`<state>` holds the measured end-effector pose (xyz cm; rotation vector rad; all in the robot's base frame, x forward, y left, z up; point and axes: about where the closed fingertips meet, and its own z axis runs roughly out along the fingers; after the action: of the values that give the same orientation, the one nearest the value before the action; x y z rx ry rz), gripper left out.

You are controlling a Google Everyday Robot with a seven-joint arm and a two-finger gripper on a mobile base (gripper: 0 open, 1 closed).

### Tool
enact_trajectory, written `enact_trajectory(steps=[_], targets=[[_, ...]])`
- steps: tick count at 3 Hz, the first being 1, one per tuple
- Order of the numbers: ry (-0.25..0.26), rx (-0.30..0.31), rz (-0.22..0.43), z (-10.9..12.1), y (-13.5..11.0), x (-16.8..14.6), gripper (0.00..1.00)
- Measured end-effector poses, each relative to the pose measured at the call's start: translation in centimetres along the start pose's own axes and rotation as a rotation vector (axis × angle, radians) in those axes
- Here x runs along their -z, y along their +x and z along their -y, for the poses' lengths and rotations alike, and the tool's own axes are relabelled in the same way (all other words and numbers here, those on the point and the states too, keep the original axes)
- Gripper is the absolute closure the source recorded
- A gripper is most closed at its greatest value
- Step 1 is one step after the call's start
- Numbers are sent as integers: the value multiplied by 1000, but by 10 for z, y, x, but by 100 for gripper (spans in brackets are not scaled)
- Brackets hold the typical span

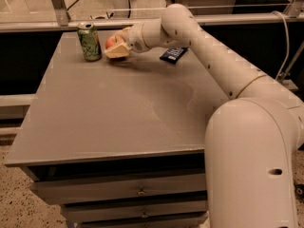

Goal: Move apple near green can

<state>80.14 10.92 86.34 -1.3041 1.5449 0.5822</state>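
Nearest me, the arm point(247, 156) reaches away over the table point(95, 122) toward its far edge. At the end of that reach I find the gripper point(116, 46) low over the surface, its fingers opening to let go of the apple point(112, 41). I cannot tell whether the apple rests on the table. The green can point(89, 42) stands upright just ahead of the gripper's tip, near the apple but apart from it. A dark blue wrapper point(174, 54) lies back beside the wrist. Assessment: carry essentially complete; release is under way.
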Motion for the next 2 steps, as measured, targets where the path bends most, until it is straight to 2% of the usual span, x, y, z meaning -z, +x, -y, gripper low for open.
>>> enact_trajectory(steps=[1,2], targets=[[-19,-9,-5,-2,1,-4,18],[-49,-15,-4,-7,-1,-11,0]])
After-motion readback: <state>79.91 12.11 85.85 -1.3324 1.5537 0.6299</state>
